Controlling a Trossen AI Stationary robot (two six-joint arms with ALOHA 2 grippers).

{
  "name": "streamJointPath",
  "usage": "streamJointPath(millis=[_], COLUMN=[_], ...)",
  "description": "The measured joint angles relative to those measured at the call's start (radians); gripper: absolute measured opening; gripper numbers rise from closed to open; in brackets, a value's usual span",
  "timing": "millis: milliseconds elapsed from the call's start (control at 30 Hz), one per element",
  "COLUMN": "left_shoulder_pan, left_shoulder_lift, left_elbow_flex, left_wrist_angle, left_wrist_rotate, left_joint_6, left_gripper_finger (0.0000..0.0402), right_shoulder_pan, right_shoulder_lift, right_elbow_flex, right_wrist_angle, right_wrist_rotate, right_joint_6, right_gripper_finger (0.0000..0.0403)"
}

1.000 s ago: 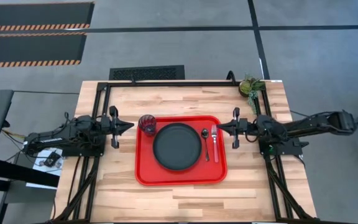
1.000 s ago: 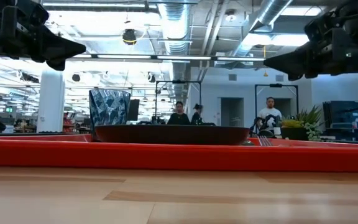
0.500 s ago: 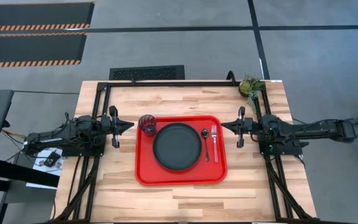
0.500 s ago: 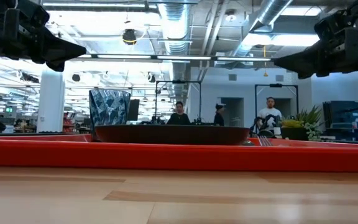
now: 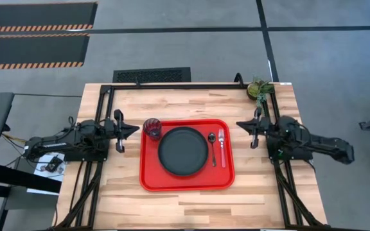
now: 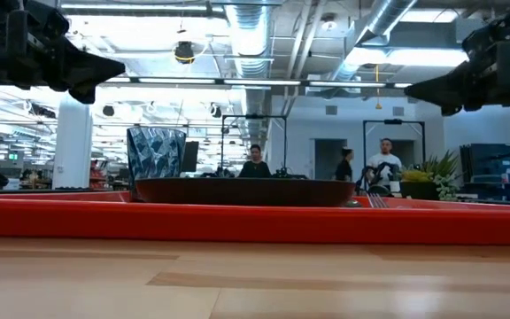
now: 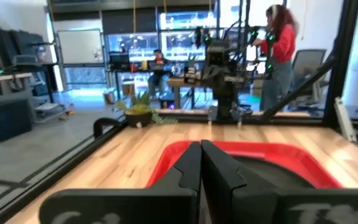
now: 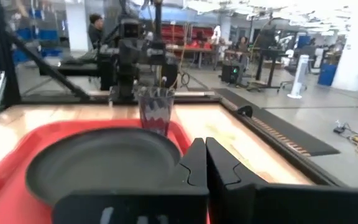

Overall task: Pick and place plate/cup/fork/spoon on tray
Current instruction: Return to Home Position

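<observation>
The red tray (image 5: 148,179) lies at the table's middle. On it rest the black plate (image 5: 184,151), the dark tumbler cup (image 5: 151,128) at its far left corner, the black spoon (image 5: 212,146) and the pale fork (image 5: 221,139) to the plate's right. My left gripper (image 5: 135,129) is shut and empty, just left of the tray beside the cup. My right gripper (image 5: 238,124) is shut and empty, right of the tray. The tray (image 8: 5,186), the plate (image 8: 98,165) and the cup (image 8: 155,109) also show in the right wrist view.
A small green potted plant (image 5: 260,88) stands at the table's far right corner. A black frame (image 5: 172,86) runs along the far edge and both sides of the table. People stand in the room beyond the table (image 6: 383,159).
My right gripper has drawn back from the tray toward the table's right edge, its arm folding in, fingers staying shut. My left arm and the things on the tray have kept still.
</observation>
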Motion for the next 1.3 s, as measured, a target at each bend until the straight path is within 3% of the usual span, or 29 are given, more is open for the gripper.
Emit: streamJointPath(millis=[267, 567, 867, 1300], left_shoulder_pan=[0.000, 0.000, 0.000, -0.001], left_shoulder_lift=[0.008, 0.007, 0.007, 0.014], left_elbow_flex=[-0.001, -0.002, -0.003, -0.004], left_wrist_angle=[-0.052, -0.016, -0.011, -0.025], left_wrist_rotate=[0.004, -0.003, -0.127, -0.111], left_joint_6=[-0.012, -0.034, -0.078, -0.065], left_gripper_finger=[0.0000, 0.0000, 0.0000, 0.0000], right_shoulder_pan=[-0.088, -0.100, -0.100, -0.100], right_shoulder_lift=[-0.002, 0.000, 0.003, 0.003], right_elbow_flex=[0.000, 0.000, -0.001, -0.001], right_wrist_angle=[-0.011, -0.016, -0.009, -0.004], right_wrist_rotate=[-0.021, -0.012, -0.010, -0.010], right_joint_6=[0.039, 0.070, 0.069, 0.066], right_gripper_finger=[0.0005, 0.0029, 0.0037, 0.0038])
